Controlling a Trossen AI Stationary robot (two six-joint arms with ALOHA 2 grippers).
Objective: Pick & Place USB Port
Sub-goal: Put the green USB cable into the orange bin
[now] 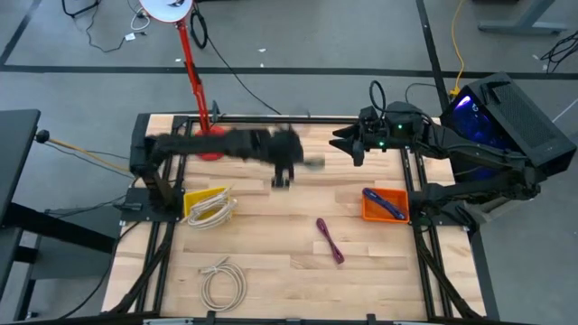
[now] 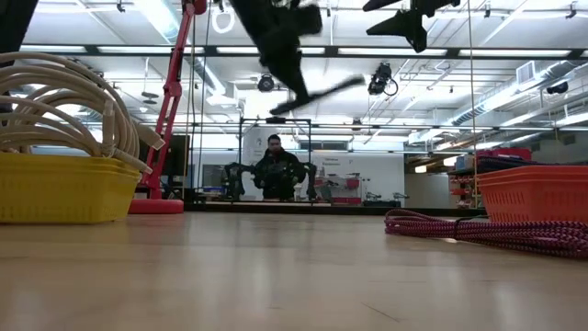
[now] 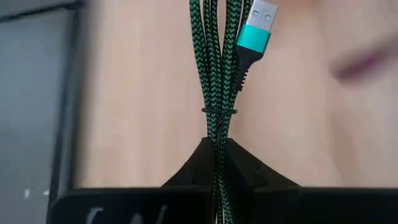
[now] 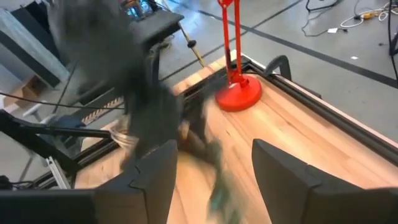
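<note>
Green cable point(image 3: 217, 81): braided, pinched tight in my left gripper point(image 3: 217, 163) and hanging in the air over the table's point(image 1: 271, 235) back middle. I've got it just below its tie, so the bundle stays together.
Plug point(image 3: 256, 28): teal USB end, sticking out free.
Right gripper point(image 4: 214, 168): jaws apart, nothing in them, held out at the back, right of middle, I guess to take the green cable.
Bins: yellow point(image 1: 206, 204) left with white cable, orange point(image 1: 386, 205) right.
Purple cable point(image 1: 330, 240): loose on the wood.
Writing: none I can read.
</note>
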